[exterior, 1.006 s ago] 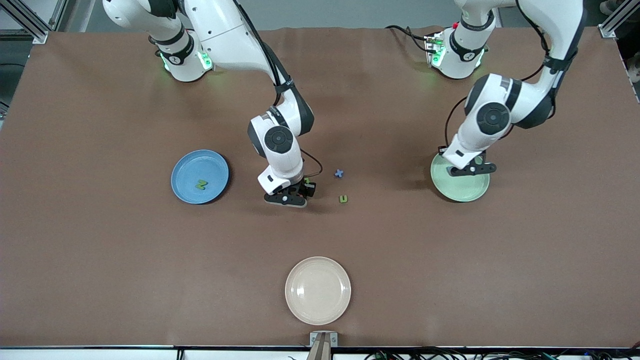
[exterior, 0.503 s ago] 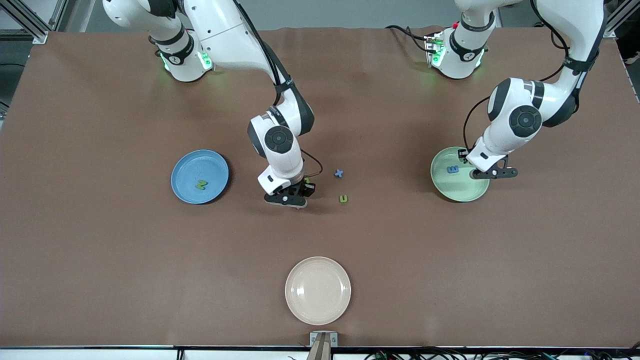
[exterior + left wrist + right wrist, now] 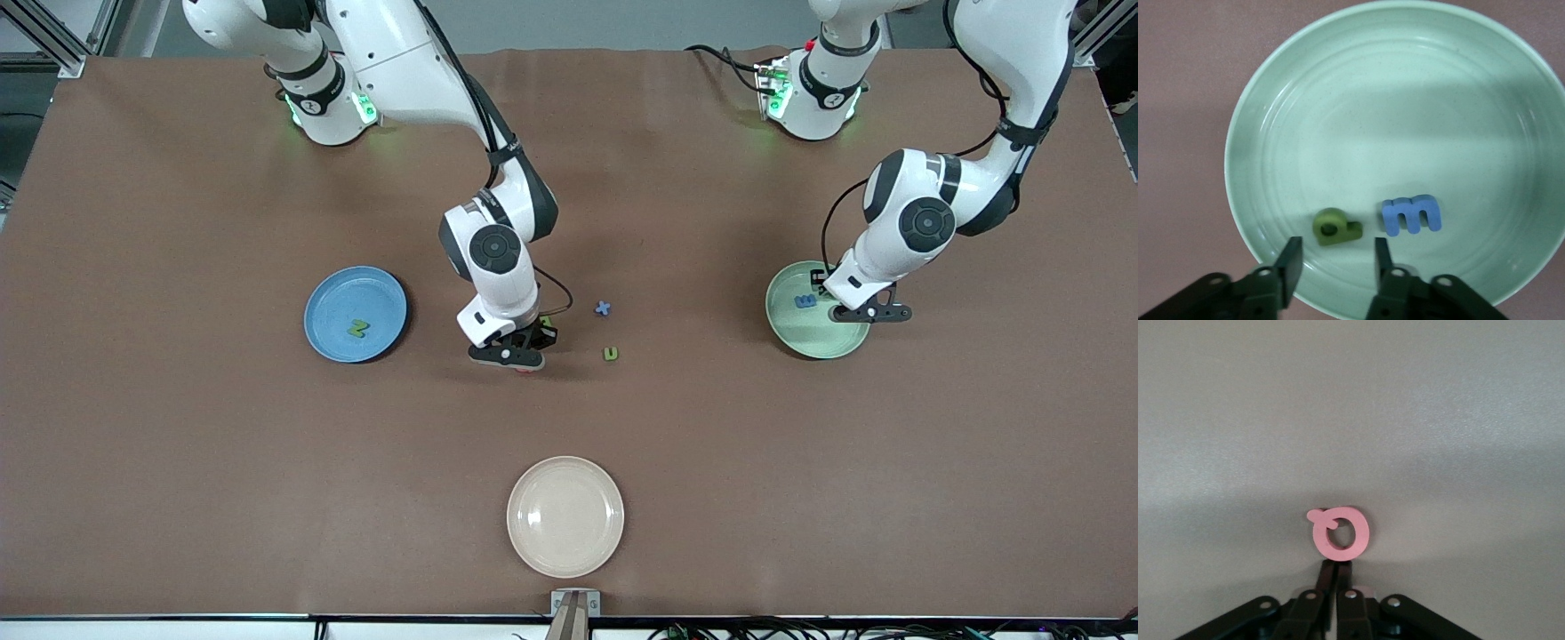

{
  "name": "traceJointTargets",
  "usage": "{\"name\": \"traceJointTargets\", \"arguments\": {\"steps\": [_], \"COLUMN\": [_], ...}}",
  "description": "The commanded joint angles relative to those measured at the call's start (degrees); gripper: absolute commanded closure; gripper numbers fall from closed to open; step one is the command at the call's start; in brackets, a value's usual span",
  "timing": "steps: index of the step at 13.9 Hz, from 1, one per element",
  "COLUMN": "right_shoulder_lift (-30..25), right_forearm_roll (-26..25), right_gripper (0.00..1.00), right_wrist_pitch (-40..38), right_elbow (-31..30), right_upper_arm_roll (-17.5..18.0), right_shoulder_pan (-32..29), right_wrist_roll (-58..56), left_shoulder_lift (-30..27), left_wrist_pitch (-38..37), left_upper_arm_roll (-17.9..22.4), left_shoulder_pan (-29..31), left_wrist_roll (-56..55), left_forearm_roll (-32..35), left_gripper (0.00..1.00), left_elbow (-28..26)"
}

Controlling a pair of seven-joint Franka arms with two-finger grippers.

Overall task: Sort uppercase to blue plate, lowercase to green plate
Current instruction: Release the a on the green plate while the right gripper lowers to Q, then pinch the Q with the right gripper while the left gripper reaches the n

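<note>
My right gripper (image 3: 514, 359) is down at the table between the plates, shut. Its tips touch the rim of the red Q (image 3: 1341, 533), which lies flat with nothing seen between the fingers; a sliver of the Q (image 3: 525, 370) shows under it. The green N (image 3: 358, 329) lies on the blue plate (image 3: 331, 293). My left gripper (image 3: 1336, 250) hangs open over the green plate (image 3: 1358, 87), just above the green p (image 3: 1335, 227) and blue m (image 3: 1411, 215). On the table lie the blue x (image 3: 603, 308) and green n (image 3: 611, 354). A green letter (image 3: 545, 322) peeks beside the right gripper.
A cream plate (image 3: 565, 516) sits near the front edge, nearer to the camera than everything else. The two arm bases stand along the back of the brown table.
My left gripper shifted a little over the green plate and opened, and the green p now lies on the plate beside the m. My right gripper shut at the Q.
</note>
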Motion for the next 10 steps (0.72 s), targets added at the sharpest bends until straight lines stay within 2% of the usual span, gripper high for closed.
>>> {"name": "traceJointTargets", "arguments": {"steps": [1, 2, 5, 7, 10], "right_shoulder_lift": [1.6, 1.6, 1.6, 1.6, 1.6], "right_forearm_roll": [1.0, 0.8, -0.3, -0.4, -0.3], "right_gripper": [0.15, 0.0, 0.0, 0.0, 0.0], "right_wrist_pitch": [1.0, 1.1, 1.1, 1.1, 1.2], "right_elbow": [0.7, 0.7, 1.2, 1.2, 1.2], "right_upper_arm_roll": [0.3, 0.3, 0.3, 0.3, 0.3], "right_shoulder_pan": [0.3, 0.4, -0.3, -0.8, -2.0], "right_wrist_roll": [0.7, 0.6, -2.0, -7.7, -14.5], "left_shoulder_lift": [-1.7, -2.2, -1.8, 0.4, 4.7], "left_wrist_pitch": [0.0, 0.0, -0.1, -0.1, -0.1], "left_upper_arm_roll": [-0.8, -2.8, -8.9, -12.9, -13.7], "left_shoulder_pan": [-0.2, -0.2, -0.2, -1.1, -6.4], "left_wrist_roll": [-0.7, -1.1, -9.8, -17.6, -26.9], "left_forearm_roll": [0.9, 0.9, 0.9, 0.8, 0.8], "left_gripper": [0.08, 0.03, 0.01, 0.01, 0.01], "left_elbow": [0.1, 0.2, 2.8, 6.0, 11.4]}}
